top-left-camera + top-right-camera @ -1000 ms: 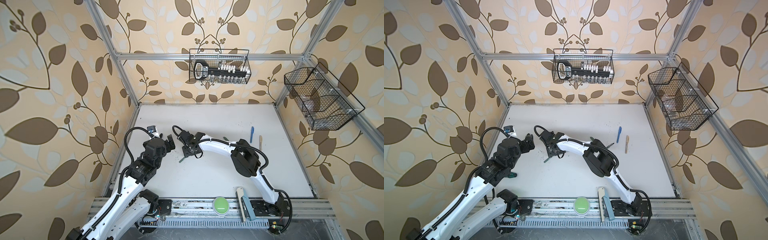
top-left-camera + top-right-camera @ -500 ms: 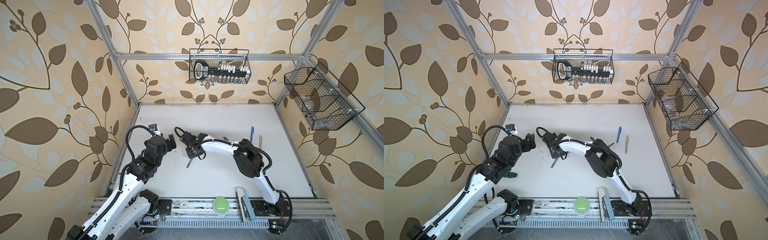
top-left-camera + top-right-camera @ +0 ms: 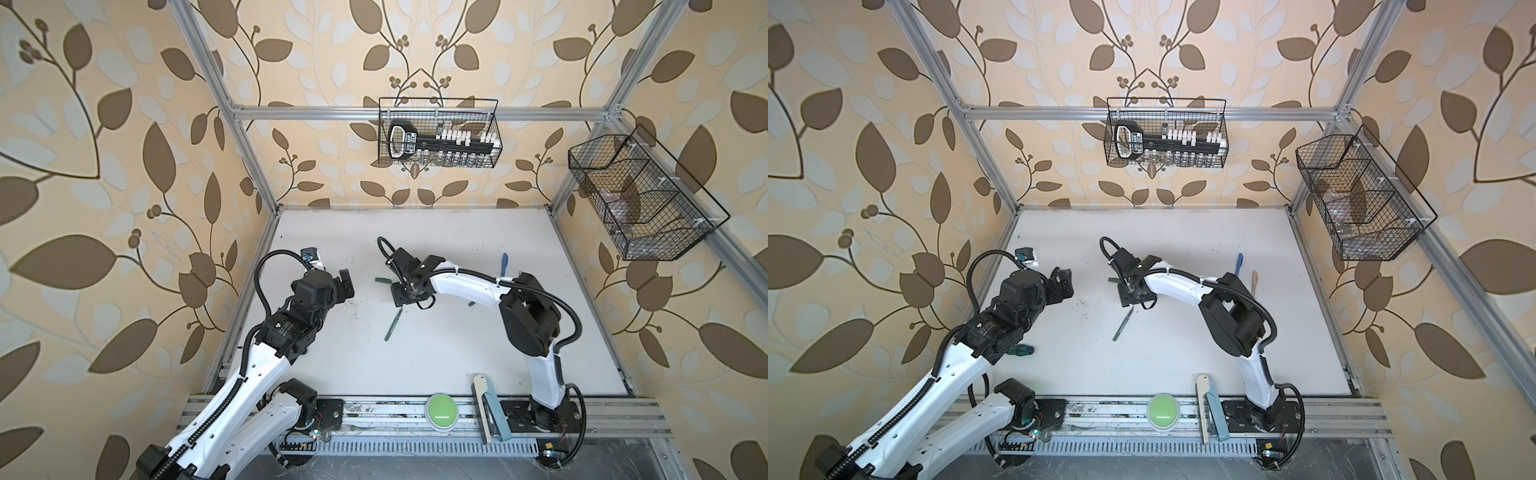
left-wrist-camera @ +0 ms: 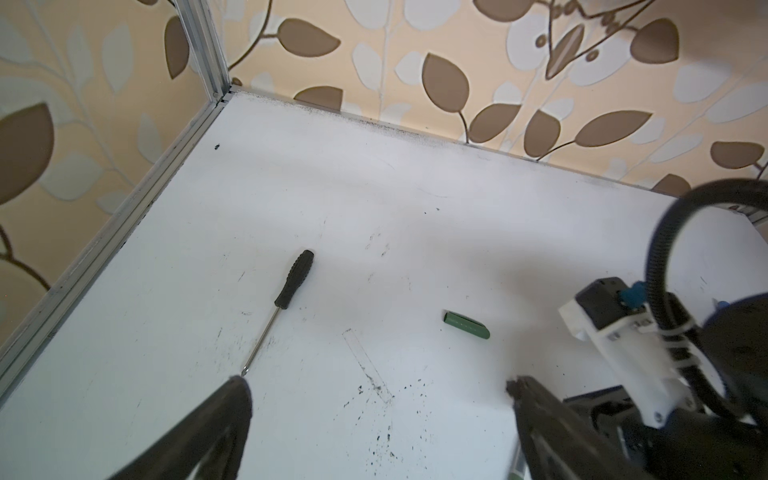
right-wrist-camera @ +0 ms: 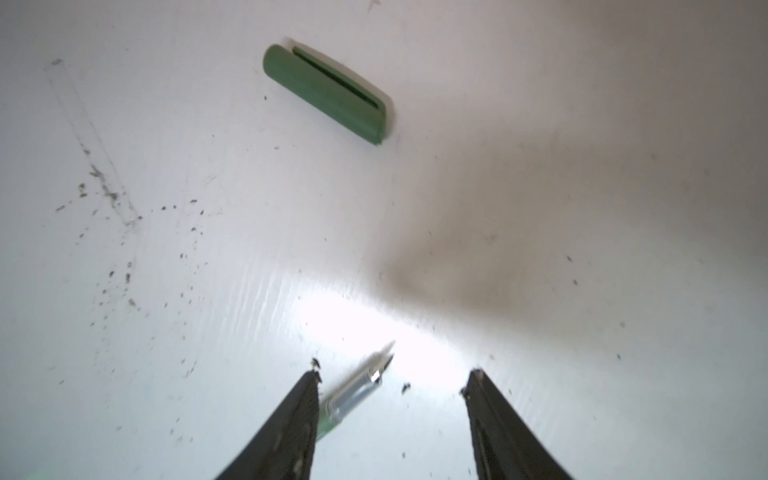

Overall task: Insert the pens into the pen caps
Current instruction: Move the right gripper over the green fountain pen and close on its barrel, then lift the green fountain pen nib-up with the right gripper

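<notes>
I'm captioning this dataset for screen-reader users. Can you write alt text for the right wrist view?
The right pincer is open over a speckled white table, with a green pen lying by one jaw, its pointed tip uncapped. A green pen cap lies apart, farther ahead.

Bright, uneven light. Rt wrist view: strong glare patch on table (image 5: 374,324), soft shadow beside it, pen (image 5: 357,395) blurred. Top views sharp, edges bowed by wide-angle.
</notes>
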You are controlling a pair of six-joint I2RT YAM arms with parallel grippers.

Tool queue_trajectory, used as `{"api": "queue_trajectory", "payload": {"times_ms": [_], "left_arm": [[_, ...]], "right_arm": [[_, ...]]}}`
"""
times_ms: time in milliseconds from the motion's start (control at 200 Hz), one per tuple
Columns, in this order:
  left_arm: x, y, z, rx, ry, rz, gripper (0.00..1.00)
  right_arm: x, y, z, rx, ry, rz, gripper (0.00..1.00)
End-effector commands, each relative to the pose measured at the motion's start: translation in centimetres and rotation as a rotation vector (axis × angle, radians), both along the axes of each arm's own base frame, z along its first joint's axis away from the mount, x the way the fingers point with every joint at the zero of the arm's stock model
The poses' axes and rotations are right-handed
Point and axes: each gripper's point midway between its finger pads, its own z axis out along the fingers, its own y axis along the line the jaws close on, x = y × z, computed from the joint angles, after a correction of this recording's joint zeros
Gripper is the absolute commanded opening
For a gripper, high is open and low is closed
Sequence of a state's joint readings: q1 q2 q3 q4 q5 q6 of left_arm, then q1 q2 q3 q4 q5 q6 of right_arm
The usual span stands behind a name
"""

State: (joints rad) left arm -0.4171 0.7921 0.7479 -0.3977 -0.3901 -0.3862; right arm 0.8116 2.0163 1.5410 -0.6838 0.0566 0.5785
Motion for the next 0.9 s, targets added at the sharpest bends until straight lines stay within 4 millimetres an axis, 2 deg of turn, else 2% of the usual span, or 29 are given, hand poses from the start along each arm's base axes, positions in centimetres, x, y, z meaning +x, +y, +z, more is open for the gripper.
{"api": "queue_trajectory", "payload": {"times_ms": [0, 100, 195, 550, 700, 895], "left_arm": [[0.1, -0.1, 1.9, -0.051, -0.034, 0.004, 0.99], [0.0, -0.3, 1.8, -0.061, -0.03, -0.006, 0.99], [0.0, -0.3, 1.6, -0.061, -0.029, -0.007, 0.99], [0.1, -0.6, 0.9, -0.057, -0.01, -0.021, 0.99], [0.0, -0.6, 1.0, -0.06, -0.017, -0.022, 0.99], [-0.1, -0.7, 0.7, -0.062, -0.01, -0.028, 0.99]], "right_arm": [[-3.6, 0.2, -0.4, 0.037, 0.104, -0.048, 0.59], [-5.8, 0.6, -1.1, 0.023, 0.149, -0.04, 0.59], [-6.8, 1.5, -1.8, 0.077, 0.184, -0.064, 0.59], [-5.4, 2.9, -3.5, 0.089, 0.173, -0.078, 0.59], [-5.4, 2.6, -4.6, 0.019, 0.184, -0.052, 0.53], [-4.8, 1.9, -5.0, -0.045, 0.167, -0.029, 0.43]]}}
